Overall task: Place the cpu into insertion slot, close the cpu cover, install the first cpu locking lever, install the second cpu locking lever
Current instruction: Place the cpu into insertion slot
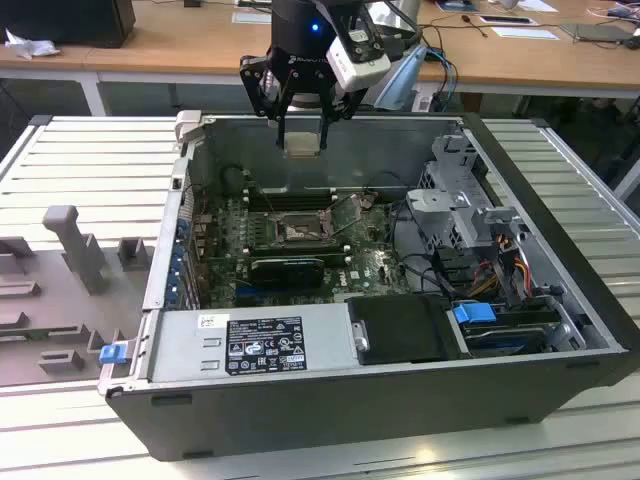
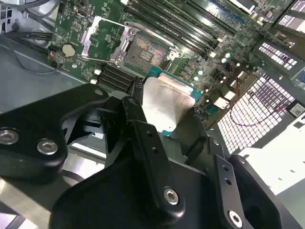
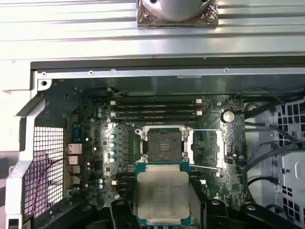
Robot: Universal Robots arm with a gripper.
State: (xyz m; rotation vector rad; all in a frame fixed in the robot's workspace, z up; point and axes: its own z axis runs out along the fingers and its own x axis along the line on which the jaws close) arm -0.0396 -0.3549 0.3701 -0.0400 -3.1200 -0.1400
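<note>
a big open computer case [image 1: 400,400] lies on a table [image 1: 80,150] made of silver metal strips. a grey tray [image 1: 60,300] with bumpy shapes sits near the table's edge on the exterior view's left. wooden desks [image 1: 180,40] stand behind the table.

the tool [image 1: 303,132] hangs in the air over the far side of the case. its black fingers [image 2: 138,102] are closed just enough to squeeze the cpu [image 1: 303,142] from two sides. the cpu's silver top shows in both wrist views, flat between the fingers, touching nothing else.

the insertion slot [image 1: 297,230] is down on the green board [image 1: 370,265] in the middle of the case, well below the cpu, with nothing in it. the cpu cover [image 2: 88,40] is flipped up and open beside the slot.
</note>
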